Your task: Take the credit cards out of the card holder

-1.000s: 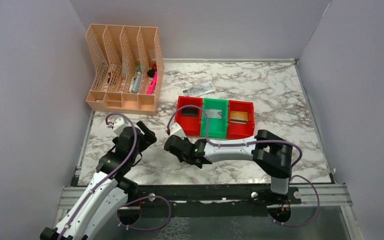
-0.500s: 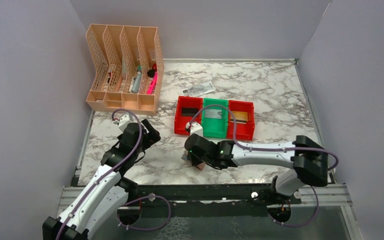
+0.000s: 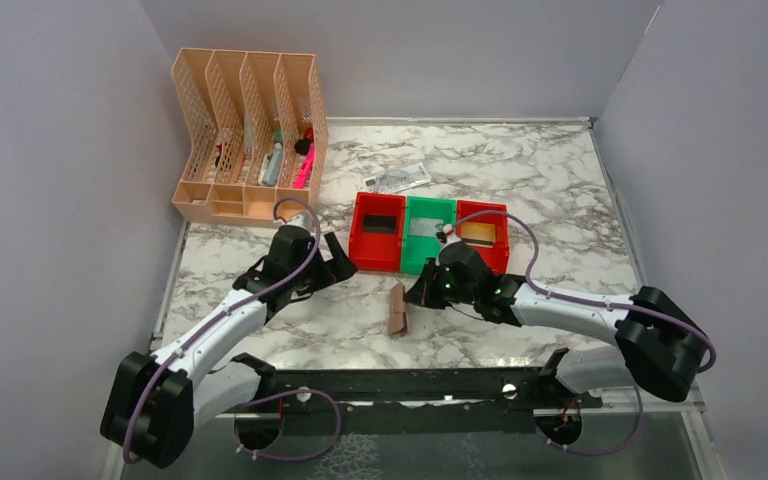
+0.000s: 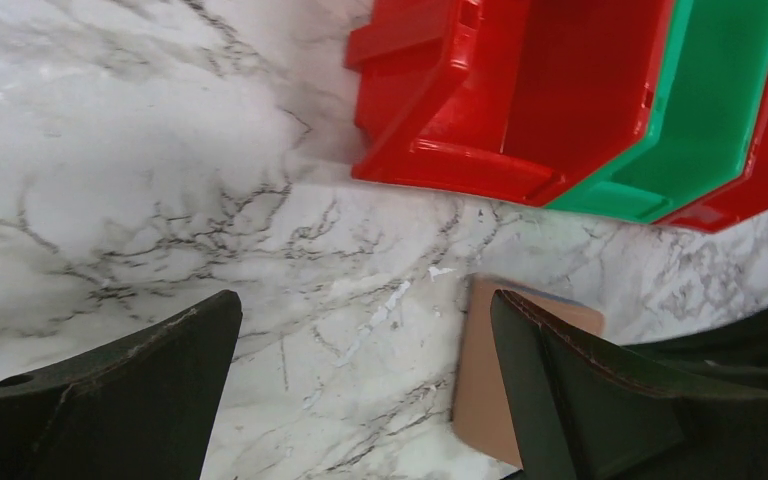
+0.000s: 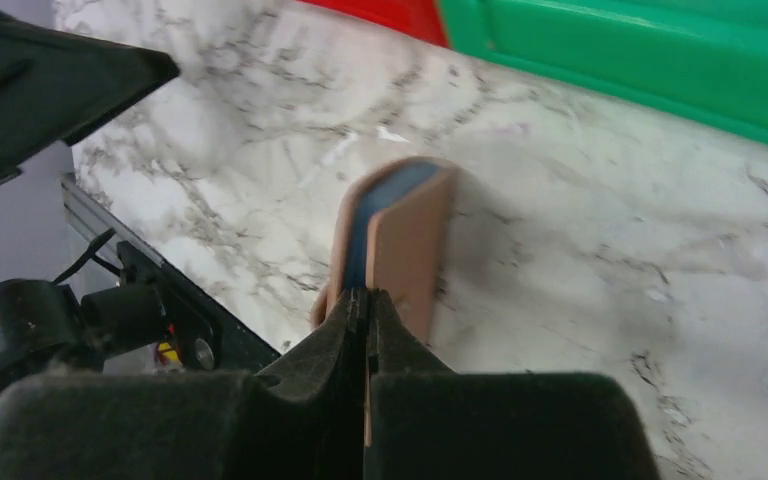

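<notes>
Card holder (image 3: 397, 309) stands on edge on the counter (image 3: 560, 200), just left of my right jaws, its long axis running from the near edge toward the bins (image 3: 426, 269). Those jaws are pressed together, and a tan sliver between them makes me judge they pinch its end. My left jaws gape empty, farther off. Cards (image 3: 477, 234) lie in the bins; whether any hides in the fold, I cannot see.

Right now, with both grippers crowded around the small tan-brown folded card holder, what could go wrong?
1. The right gripper looks shut on only a thin edge of the tan-brown folded card holder, so it could slip free or drag across the marble table.
2. The open left gripper sits right beside the holder and close to the right gripper, so the two could bump.
</notes>
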Controlling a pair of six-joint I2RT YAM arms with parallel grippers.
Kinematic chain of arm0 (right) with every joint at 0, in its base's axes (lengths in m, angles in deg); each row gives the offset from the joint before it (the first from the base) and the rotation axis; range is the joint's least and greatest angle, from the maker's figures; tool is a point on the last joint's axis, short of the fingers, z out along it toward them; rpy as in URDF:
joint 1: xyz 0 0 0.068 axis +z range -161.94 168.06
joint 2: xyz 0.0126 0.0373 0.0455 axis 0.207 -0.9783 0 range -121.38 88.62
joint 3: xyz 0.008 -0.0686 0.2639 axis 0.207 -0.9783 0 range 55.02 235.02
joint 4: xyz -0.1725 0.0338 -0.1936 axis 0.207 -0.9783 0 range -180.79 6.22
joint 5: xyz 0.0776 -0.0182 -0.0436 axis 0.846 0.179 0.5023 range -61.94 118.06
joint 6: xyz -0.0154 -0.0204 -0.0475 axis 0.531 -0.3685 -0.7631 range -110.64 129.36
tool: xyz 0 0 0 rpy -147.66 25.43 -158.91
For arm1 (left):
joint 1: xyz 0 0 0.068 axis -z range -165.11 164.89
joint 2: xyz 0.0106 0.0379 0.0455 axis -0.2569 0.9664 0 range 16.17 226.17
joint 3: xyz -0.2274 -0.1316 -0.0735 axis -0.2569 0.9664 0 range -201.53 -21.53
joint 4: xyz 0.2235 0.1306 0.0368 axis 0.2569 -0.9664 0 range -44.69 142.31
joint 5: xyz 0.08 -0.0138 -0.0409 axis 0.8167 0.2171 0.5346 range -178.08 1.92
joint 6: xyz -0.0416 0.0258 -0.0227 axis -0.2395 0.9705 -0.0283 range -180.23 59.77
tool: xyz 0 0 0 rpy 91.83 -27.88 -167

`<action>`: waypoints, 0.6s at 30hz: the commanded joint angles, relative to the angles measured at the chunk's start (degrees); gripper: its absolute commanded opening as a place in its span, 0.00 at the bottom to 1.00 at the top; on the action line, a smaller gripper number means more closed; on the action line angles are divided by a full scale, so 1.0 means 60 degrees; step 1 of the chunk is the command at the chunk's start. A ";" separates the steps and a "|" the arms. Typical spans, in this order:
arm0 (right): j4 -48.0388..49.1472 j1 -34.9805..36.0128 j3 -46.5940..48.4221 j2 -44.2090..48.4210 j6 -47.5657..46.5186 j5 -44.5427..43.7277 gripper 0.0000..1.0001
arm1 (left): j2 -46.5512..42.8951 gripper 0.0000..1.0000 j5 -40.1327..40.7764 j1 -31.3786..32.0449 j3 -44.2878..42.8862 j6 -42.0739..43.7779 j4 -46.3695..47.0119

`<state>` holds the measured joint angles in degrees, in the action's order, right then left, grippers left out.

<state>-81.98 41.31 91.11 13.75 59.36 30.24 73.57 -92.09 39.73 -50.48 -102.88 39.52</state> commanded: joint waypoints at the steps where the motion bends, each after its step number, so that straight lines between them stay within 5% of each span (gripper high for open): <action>1: 0.0596 -0.0584 -0.1117 -0.0515 0.0983 0.1674 0.06 | 0.0705 0.99 -0.1903 0.0020 -0.0478 0.0708 0.0995; 18: -0.2510 -0.0607 -0.0717 0.1391 -0.0451 -0.0606 0.65 | 0.1005 0.99 -0.2552 0.0126 -0.0191 0.0672 0.1678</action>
<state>-92.39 37.64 84.34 20.76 60.12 29.56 79.89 -105.80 40.14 -52.04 -98.14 46.12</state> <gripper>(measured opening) 0.626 0.987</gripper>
